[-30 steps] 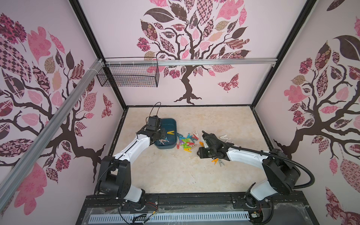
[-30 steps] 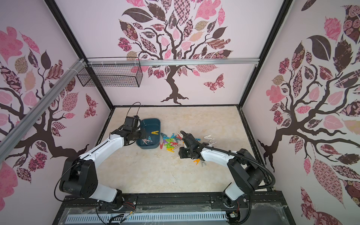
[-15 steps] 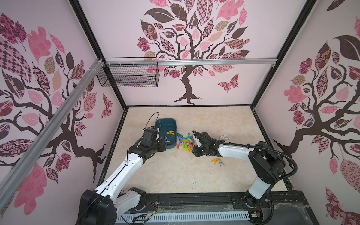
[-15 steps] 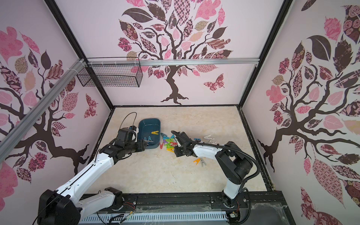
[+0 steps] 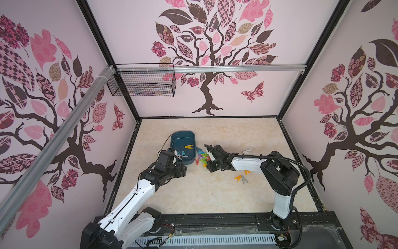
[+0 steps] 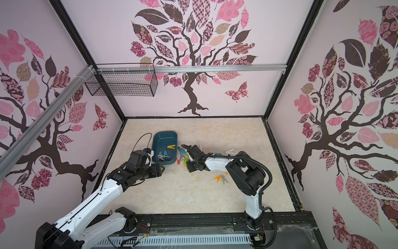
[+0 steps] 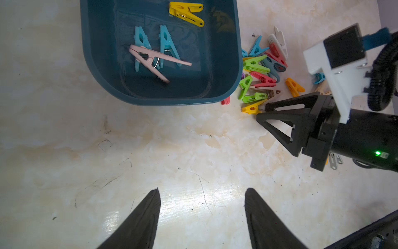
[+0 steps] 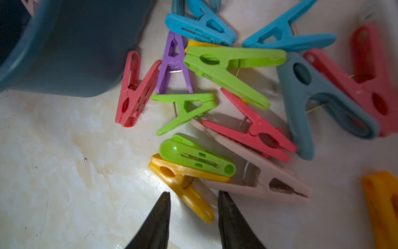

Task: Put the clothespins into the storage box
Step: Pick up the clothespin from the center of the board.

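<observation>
Backed off the storage box (image 7: 163, 101), left tool (image 7: 202, 189) gapes empty; right tool (image 8: 193, 193), wrist view only, seemingly part-open astride yellow clothespin (image 8: 193, 200).

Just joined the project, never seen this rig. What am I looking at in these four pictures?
Two robot arms, the left arm and right arm, stand on a table. Two pictures look down from one overhead camera pair; the other two come from cameras on the arms' wrists. Each arm ends in a two-fingered gripper. A dark teal box holds four clothespins: one yellow, two blue, one pink. A mixed-colour pile lies right beside it, with a few strays nearer the right arm. The left gripper is open and empty over bare table. The right gripper is open too, its fingers either side of a yellow pin's tail at the pile's edge, not yet gripping.
</observation>
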{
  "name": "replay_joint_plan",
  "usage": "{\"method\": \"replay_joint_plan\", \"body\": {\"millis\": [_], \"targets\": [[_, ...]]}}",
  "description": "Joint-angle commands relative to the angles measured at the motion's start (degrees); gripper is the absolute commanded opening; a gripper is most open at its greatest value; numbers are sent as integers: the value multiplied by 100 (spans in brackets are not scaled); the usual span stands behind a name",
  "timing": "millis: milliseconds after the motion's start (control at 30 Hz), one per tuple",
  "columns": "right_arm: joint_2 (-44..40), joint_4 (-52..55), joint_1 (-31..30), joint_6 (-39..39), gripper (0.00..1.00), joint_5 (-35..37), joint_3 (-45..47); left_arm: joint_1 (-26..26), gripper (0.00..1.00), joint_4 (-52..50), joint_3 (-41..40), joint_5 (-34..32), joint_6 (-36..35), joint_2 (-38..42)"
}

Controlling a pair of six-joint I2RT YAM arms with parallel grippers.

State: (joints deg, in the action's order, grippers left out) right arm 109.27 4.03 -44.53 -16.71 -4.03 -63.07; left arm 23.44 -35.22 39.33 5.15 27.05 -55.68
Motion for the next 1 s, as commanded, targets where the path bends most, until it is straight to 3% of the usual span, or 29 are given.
{"method": "replay_joint_plan", "body": {"millis": [0,333,600,967], "targets": [[295,155,-69,49,36,104,-179,20,66,33,-108,-47,-87,114],[232,243,-213,47,17,148,-82,16,67,233,-239,-330,50,428],[3,237,-332,-19,7,122,79,20,67,175,-248,-567,37,675],[-1102,547,-348,-368,5,-297,126,18,67,24,-233,-1118,35,950]]}}
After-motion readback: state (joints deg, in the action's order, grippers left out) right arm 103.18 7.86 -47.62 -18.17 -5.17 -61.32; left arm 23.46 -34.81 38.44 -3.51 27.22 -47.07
